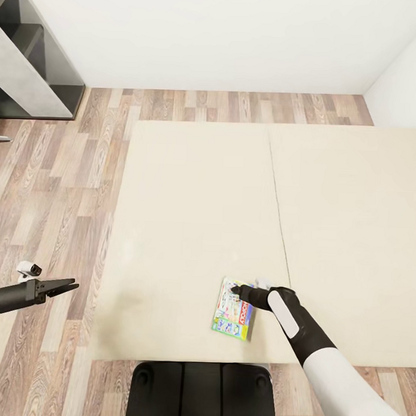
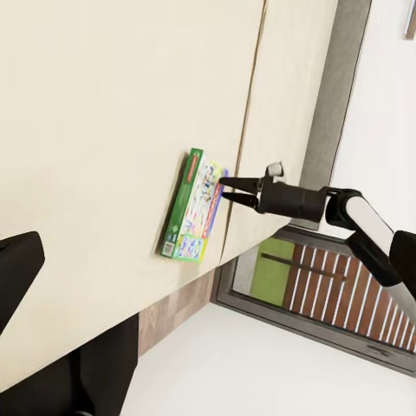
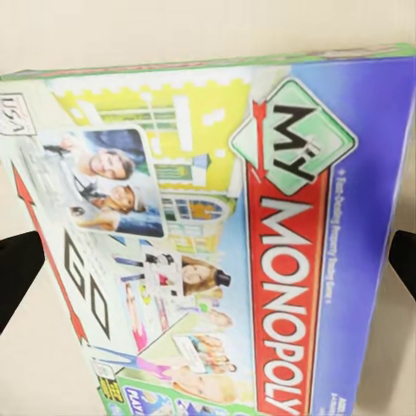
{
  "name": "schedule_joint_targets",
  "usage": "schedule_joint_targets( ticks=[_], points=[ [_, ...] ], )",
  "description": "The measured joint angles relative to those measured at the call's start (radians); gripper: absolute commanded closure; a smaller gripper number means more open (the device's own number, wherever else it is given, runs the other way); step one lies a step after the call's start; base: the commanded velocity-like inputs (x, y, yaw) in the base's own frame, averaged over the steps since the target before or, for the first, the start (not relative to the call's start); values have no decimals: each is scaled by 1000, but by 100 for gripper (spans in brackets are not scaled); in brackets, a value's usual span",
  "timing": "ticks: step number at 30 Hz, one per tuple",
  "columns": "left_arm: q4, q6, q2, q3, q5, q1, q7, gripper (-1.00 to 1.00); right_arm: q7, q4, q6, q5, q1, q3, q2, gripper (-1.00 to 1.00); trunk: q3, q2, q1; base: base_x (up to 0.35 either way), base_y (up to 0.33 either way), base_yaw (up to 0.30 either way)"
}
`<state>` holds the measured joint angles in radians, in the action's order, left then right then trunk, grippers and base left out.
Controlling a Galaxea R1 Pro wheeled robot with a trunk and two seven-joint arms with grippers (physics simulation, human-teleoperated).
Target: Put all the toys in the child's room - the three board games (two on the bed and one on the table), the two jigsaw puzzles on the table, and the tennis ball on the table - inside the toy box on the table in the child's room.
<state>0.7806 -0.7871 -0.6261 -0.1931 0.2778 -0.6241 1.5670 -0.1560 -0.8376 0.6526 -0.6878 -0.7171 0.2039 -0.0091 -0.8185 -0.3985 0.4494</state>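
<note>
One board game (image 1: pixel 234 309), a flat Monopoly box with green edges and a busy printed cover, lies near the front edge of the bed (image 1: pixel 190 195). My right gripper (image 1: pixel 237 289) hovers just over the box's far end, fingers open. In the right wrist view the box cover (image 3: pixel 217 234) spans the space between the two spread fingertips (image 3: pixel 17 273), which hold nothing. The left wrist view shows the same box (image 2: pixel 192 208) with the right gripper (image 2: pixel 225 184) at its edge. My left gripper (image 1: pixel 70 286) hangs over the wood floor left of the bed, open and empty.
A dark grey shelf unit (image 1: pixel 33 64) stands at the far left against the white wall. Wood plank floor (image 1: pixel 59 185) runs along the bed's left side and far end. My black base (image 1: pixel 201 391) sits against the bed's front edge. A grey-framed window (image 2: pixel 286 286) lies beyond the bed.
</note>
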Motion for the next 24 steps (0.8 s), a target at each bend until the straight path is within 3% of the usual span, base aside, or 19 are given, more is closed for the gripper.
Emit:
schedule_joint_targets(
  ticks=[24],
  points=[
    [0, 0, 1, 1, 0, 0, 0, -100, 1, 1, 1, -1, -4, 11, 3, -100, 0, 0, 0, 0, 0, 0]
  ],
)
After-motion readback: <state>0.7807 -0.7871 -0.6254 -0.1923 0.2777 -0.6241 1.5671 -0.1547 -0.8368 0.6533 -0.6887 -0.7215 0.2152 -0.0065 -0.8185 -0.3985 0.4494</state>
